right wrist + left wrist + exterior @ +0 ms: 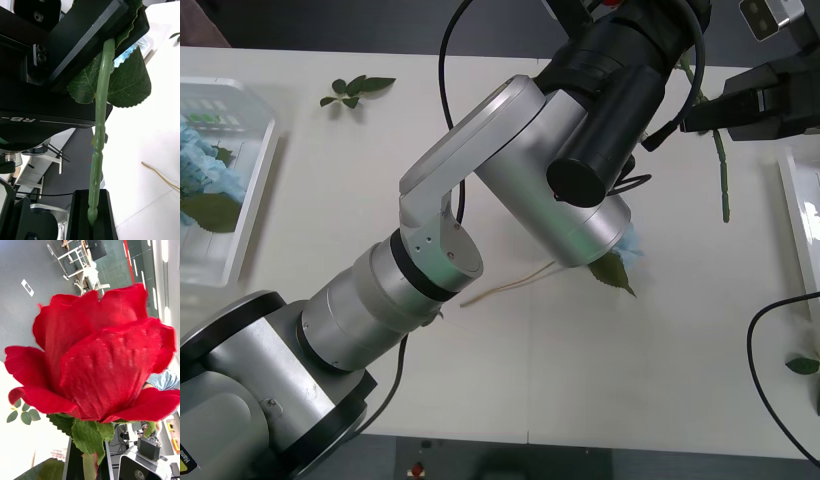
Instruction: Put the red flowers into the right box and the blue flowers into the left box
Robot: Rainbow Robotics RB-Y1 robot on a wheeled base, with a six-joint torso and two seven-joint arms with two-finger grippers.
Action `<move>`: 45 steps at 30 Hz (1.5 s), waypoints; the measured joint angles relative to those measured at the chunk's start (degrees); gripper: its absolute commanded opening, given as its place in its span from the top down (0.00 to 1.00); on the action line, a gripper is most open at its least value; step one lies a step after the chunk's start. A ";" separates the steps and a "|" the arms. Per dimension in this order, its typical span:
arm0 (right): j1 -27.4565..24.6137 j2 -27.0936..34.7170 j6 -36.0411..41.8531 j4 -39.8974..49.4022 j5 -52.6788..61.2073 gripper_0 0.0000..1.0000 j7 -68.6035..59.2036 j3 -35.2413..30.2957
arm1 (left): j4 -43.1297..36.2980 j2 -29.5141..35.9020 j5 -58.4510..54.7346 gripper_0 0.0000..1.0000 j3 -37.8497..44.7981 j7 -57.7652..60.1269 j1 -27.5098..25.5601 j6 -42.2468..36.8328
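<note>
The right gripper (92, 219) is pinched partway along a red rose's green stem (100, 123). In the front view it sits at the far right of the table (510, 380), with the stem (723, 175) hanging below it toward the right box (792, 215). The left gripper (89, 464) has reached across from the other side and is also clamped on the same stem, just under the bloom (97, 352). The right wrist view shows it (93, 35) gripping near a broad serrated leaf (127, 80). With both sets of fingers closed on one flower, the step in hand looks like a handover of the rose from left arm to right, so that it can go into the white tray on the right. The next move probably calls for the left fingers to part and draw back along the stem without snagging the leaf. The right arm would then carry the rose over the tray rim. Elsewhere, pale-blue clusters (202, 165) already lie in the left box (255, 190). Another blue flower (633, 242) lies on the table, partly hidden under the left arm, and awaits its turn.
</note>
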State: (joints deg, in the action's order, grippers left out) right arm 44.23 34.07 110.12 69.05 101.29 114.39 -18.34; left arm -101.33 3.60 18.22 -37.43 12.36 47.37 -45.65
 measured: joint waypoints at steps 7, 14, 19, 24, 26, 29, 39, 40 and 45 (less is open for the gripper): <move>0.00 0.00 0.00 0.00 0.00 1.00 -0.01 0.00 | 0.00 0.00 0.00 0.00 0.00 0.00 0.00 0.00; 0.00 0.00 0.00 0.00 0.00 1.00 -0.02 -0.25 | 0.00 0.00 0.00 0.00 0.00 0.00 0.00 0.00; 0.00 0.00 0.00 0.00 -0.01 1.00 -0.02 -3.10 | 0.00 0.00 0.00 0.00 0.00 0.00 0.00 0.00; 0.00 0.02 0.00 0.00 -2.12 1.00 -0.02 -5.86 | 0.00 0.00 0.00 0.00 0.00 0.00 0.00 0.00; 0.00 0.13 0.00 0.00 -3.18 1.00 -0.02 -6.48 | 0.00 0.00 0.00 0.00 0.00 0.00 0.00 0.00; 0.00 1.03 0.00 0.00 -4.98 1.00 -0.03 -6.81 | 0.00 0.00 0.00 0.00 0.00 0.00 0.00 0.00; -2.81 9.72 0.00 0.00 -7.35 1.00 -1.05 -6.80 | -2.59 3.62 -1.37 0.00 1.54 -0.01 -0.11 0.58; -3.49 10.72 -0.04 0.00 -7.36 1.00 -1.72 -6.80 | -3.80 4.58 -3.09 0.00 2.29 -0.03 -0.26 0.59; -6.01 15.82 -0.35 0.01 -11.98 1.00 -2.62 -7.00 | -11.80 9.22 -14.56 0.00 8.01 -9.37 -4.17 0.59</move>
State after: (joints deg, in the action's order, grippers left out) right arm 38.22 49.89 109.78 69.05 89.31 111.77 -25.34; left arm -113.12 12.82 3.66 -29.42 2.99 43.19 -45.06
